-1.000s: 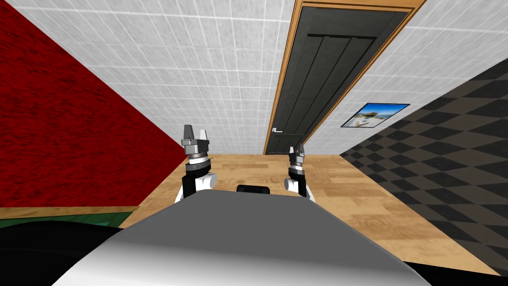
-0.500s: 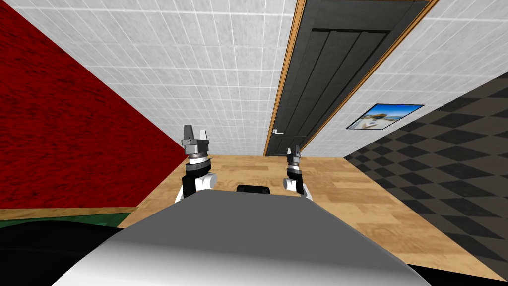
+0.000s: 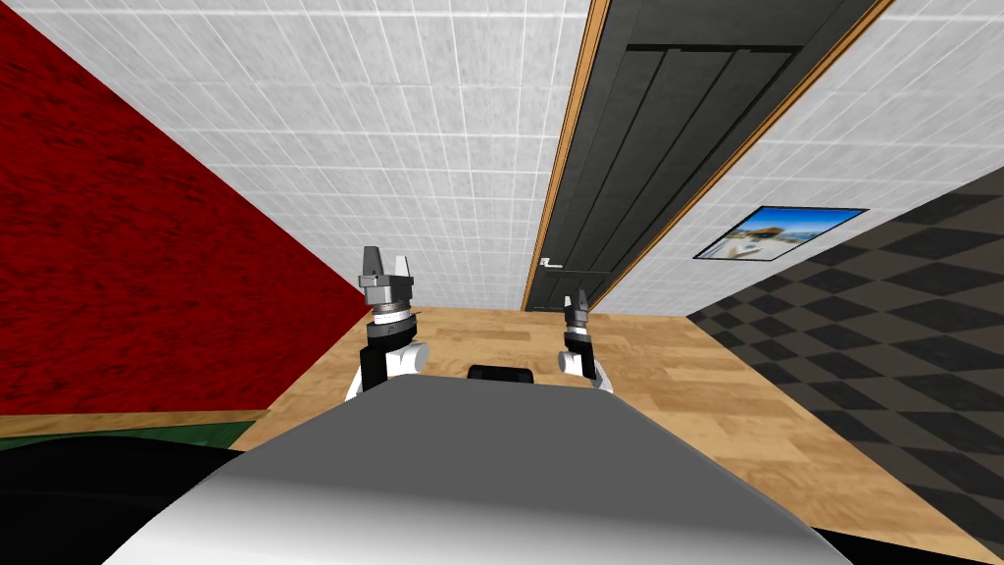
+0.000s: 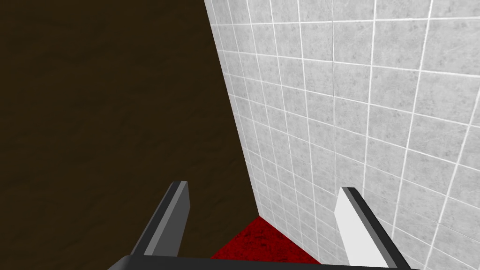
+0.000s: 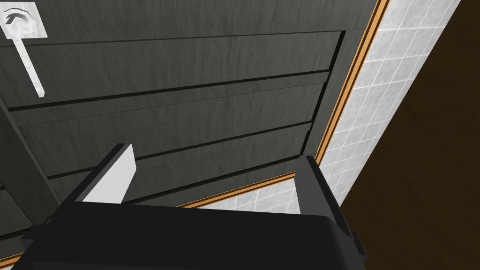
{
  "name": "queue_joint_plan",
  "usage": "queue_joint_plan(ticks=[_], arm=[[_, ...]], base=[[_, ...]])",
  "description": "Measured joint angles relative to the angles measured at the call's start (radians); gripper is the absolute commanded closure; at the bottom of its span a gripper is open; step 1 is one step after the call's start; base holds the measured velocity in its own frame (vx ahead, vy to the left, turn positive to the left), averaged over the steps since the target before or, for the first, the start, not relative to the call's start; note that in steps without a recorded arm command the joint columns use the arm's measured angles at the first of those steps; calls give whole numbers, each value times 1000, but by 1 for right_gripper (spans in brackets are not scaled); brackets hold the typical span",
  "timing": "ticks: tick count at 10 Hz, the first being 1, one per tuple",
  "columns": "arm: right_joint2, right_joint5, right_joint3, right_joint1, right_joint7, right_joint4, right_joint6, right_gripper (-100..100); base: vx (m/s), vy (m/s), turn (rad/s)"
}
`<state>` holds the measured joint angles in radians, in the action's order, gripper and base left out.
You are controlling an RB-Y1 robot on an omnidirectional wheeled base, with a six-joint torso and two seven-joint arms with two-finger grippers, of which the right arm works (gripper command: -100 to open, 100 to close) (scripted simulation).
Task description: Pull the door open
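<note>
Nearest to me, the left gripper point(image 3: 385, 260) is hanging at about eleven o'clock, its two blades standing wide apart with nothing between them and pointing at the corner where the red wall point(image 3: 118, 245) is meeting the white tiled wall point(image 3: 412, 147). The right gripper point(image 3: 577, 297) is hovering at about one o'clock, likewise spread wide and carrying nothing, above the wooden floor point(image 3: 686, 392) and well apart from the door point(image 3: 667, 128). That dark panelled door is sitting flush in its orange frame point(image 3: 567, 147) farther off at one o'clock, looking closed. Its pale door handle point(image 3: 549, 262) is lying by the frame's eleven o'clock post, at about eleven o'clock from the right gripper. A framed picture point(image 3: 779, 232) is hanging on the tiles at three o'clock of the door. I am judging the step in hand to be the reach for the handle, with the task barely begun. Doing it well is likely calling for bringing the right gripper closer and toward eleven o'clock, keeping its blades wide until they are straddling the thin lever bar crosswise, away from the square plate. The pinch should be closing only then. The left arm is best staying clear of the door's likely swing.
</note>
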<state>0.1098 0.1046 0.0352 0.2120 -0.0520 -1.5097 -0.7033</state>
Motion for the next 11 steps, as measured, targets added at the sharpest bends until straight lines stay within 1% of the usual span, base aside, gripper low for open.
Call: queue_joint_plan(ticks=[1, 2, 3, 5, 7, 9, 11], arm=[[3, 1, 0, -8, -1, 29, -10, -100], [8, 3, 1, -24, -3, 59, -12, -100], [7, 2, 0, -36, -2, 87, -15, -100], [14, 4, -2, -52, -5, 142, -25, -100], [21, 7, -1, -81, -8, 205, -33, -100], [25, 9, -2, -95, -10, 244, -36, -100], [32, 11, -1, -116, -14, 293, -43, -100]], base=[[67, -37, 40], [98, -46, 45], [99, -58, 40], [101, -48, 43], [92, -41, 41], [57, -25, 21], [79, -44, 46]])
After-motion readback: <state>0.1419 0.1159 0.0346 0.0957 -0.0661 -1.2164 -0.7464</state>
